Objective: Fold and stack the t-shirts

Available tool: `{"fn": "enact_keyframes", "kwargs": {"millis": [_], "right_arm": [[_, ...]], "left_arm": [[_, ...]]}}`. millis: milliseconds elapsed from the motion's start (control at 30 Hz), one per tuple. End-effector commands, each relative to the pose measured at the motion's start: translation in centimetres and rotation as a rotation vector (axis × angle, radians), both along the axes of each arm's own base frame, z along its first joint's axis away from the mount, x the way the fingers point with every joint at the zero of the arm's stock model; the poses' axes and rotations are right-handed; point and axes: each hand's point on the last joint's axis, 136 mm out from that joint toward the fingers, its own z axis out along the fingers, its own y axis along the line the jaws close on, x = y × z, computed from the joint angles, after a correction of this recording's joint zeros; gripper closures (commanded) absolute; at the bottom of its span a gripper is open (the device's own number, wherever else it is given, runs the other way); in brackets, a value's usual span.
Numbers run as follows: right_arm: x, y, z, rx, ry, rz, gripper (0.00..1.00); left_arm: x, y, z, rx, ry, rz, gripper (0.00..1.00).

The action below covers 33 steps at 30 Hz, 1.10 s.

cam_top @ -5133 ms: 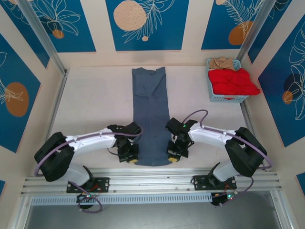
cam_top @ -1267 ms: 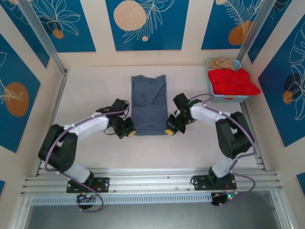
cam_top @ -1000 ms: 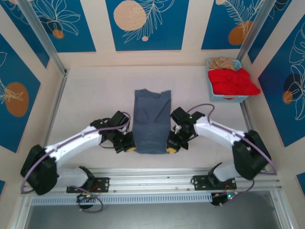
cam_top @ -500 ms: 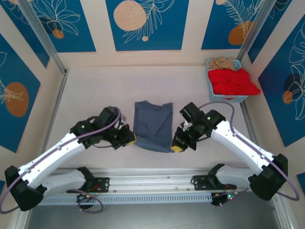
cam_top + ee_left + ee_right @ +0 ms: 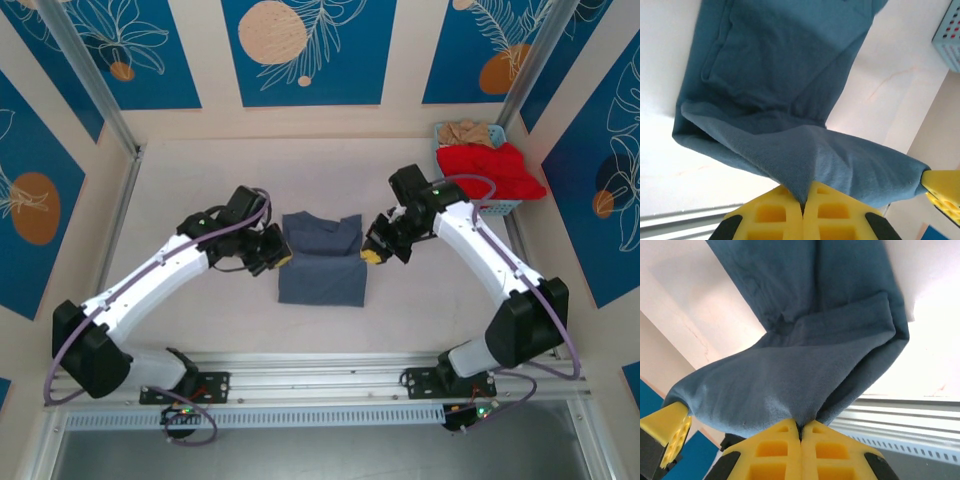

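Top external view: we find the plain slate-blue cloth t-shirt (image 5: pixel 322 280) at the middle of the pale worktop (image 5: pixel 200 190), between the two arms. Five seconds back it lay as one long strip. It was then doubled over and drawn nearer. Now its near edge is off the surface, held up at both corners, with the far portion lying flat behind. We judge a second fold to be under way and not yet laid down.

The left claw (image 5: pixel 280 257) is pressed together on the left corner of the raised edge; the left wrist view confirms cloth pinched between its yellow pads (image 5: pixel 770 215). The right claw (image 5: pixel 371 256) pinches the right corner likewise. Both arms reach forward and inward, elbows out, wrists facing each other level across the shirt's width.

The bright red t-shirt (image 5: pixel 490 168) and the beige t-shirt (image 5: pixel 466 131) sit in the light-blue plastic mesh basket (image 5: pixel 480 208) at the far right, awaiting their turn.
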Motion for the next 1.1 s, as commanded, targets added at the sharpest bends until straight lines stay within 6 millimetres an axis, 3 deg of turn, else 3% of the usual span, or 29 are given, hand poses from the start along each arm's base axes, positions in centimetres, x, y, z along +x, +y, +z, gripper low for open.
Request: {"fn": "enact_keyframes", "kwargs": {"millis": [0,133,267,433,467,533,633,733,833,1067], "right_arm": [[4.0,0.0,0.5,0.015,-0.037,0.007,1.0],[7.8,-0.3,-0.4,0.016,-0.041,-0.026,1.0],[11.9,-0.3,-1.6,0.028,-0.044,-0.046,1.0],[17.7,0.7,-5.1,0.052,-0.057,-0.035,1.0],[18.7,0.9,-5.4,0.065,-0.072,-0.025,0.94],[20.8,1.5,-5.4,0.076,-0.12,0.003,0.75],[22.9,1.5,-4.6,0.078,-0.188,0.031,0.59],[23.6,0.8,-4.0,0.066,-0.219,0.042,0.54],[22.9,-0.1,-3.9,0.04,-0.232,0.043,0.54],[21.4,-2.3,-6.2,-0.003,-0.194,0.003,0.56]], "left_arm": [[4.1,0.2,1.1,-0.012,-0.026,0.03,1.0],[7.0,-0.4,0.1,-0.028,-0.001,0.018,1.0],[11.5,-0.4,-1.5,-0.037,0.008,0.042,1.0],[17.1,-0.9,-5.6,-0.011,0.053,0.029,1.0],[17.9,-0.9,-6.3,-0.01,0.061,0.028,0.99],[19.7,-0.4,-7.3,0.02,0.058,0.029,0.91],[21.2,1.0,-7.8,0.075,0.046,0.046,0.88],[21.3,1.9,-7.8,0.09,0.042,0.072,0.86],[20.9,2.3,-7.5,0.091,0.017,0.086,0.86],[20.5,2.8,-7.8,0.077,0.015,0.109,0.96]]}}
